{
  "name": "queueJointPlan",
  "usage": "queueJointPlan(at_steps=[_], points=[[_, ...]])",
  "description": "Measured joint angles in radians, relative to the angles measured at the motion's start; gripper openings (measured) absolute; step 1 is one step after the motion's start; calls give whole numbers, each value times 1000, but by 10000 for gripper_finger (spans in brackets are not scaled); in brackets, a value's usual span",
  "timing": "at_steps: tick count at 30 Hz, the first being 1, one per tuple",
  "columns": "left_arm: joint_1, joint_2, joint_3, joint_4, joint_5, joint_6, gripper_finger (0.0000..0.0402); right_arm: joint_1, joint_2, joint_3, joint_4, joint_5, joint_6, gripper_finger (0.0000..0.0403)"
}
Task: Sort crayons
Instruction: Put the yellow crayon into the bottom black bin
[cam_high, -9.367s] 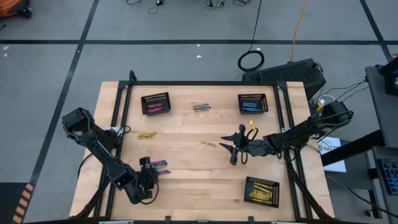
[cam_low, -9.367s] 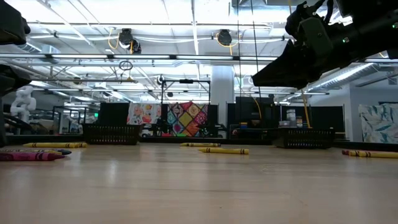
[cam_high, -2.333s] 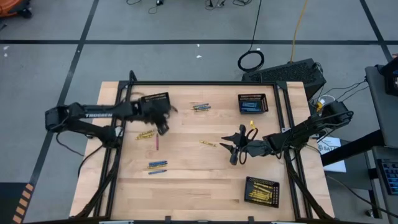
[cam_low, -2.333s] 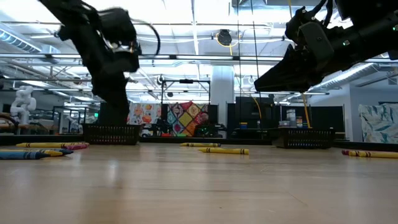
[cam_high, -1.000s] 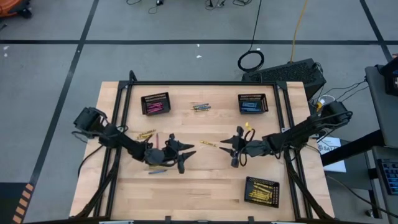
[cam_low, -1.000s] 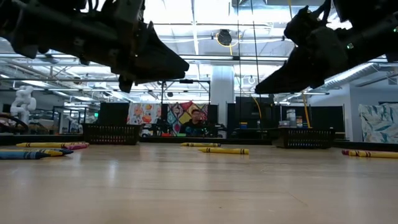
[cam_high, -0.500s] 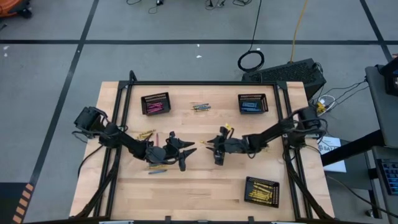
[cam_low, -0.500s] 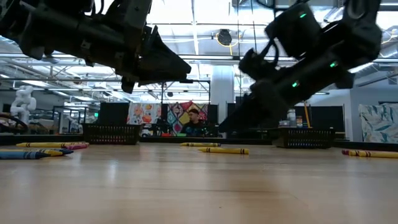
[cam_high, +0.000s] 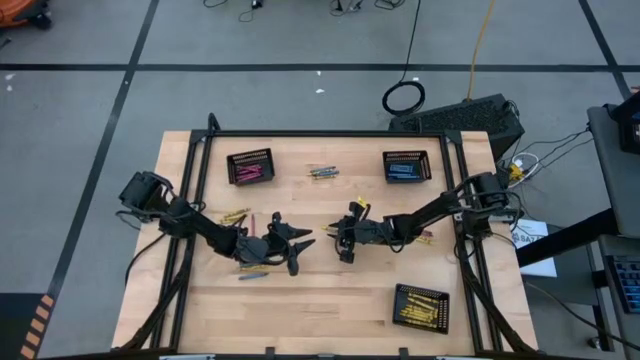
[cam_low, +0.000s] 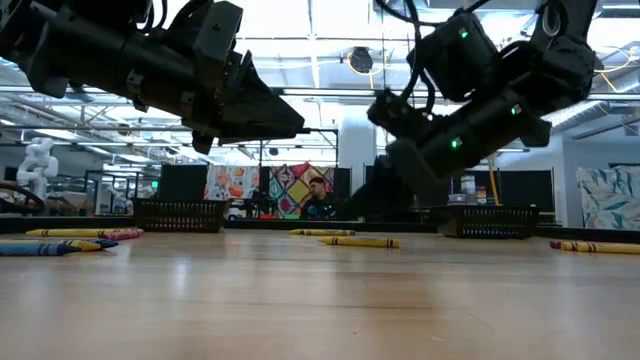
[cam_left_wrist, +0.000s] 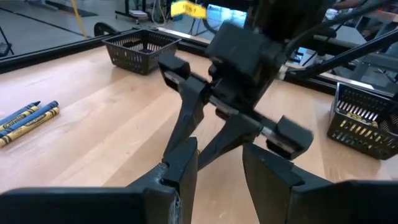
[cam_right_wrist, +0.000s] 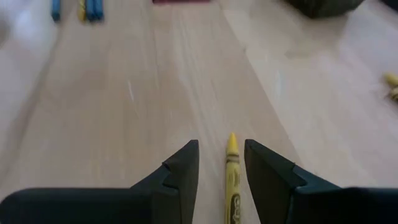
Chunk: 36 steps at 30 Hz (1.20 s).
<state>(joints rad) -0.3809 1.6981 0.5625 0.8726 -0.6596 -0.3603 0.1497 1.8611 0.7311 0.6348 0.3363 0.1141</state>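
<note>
The yellow crayon (cam_right_wrist: 232, 174) lies mid-bench between my right gripper (cam_right_wrist: 221, 163) fingers, which stand apart, gripping nothing. I should drop straight, centre, then close. My left gripper (cam_high: 297, 245) waits nearby, parted, empty.

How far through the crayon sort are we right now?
Partly done: the pink basket, blue basket and yellow basket each hold crayons. In hand: the right gripper, open, straddles a yellow crayon lying on the table. The left gripper hovers mid-table, empty. Left: loose clusters and.
</note>
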Motion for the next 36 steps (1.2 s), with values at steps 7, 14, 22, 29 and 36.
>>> queueJointPlan(at_steps=[7,14,22,29,36], points=[[-1,0,0,1,9,0,132,0,-31,1,-50,-1,34,177],[-1,0,0,0,11,-1,132,-7,-30,1,-132,-4,44,216],[-1,0,0,1,15,-1,132,-25,-30,0,-181,-52,42,126],[-1,0,0,0,57,-2,132,-43,-31,0,-223,-56,83,46],[-1,0,0,0,58,-2,132,-44,-33,-3,-242,-90,76,8]])
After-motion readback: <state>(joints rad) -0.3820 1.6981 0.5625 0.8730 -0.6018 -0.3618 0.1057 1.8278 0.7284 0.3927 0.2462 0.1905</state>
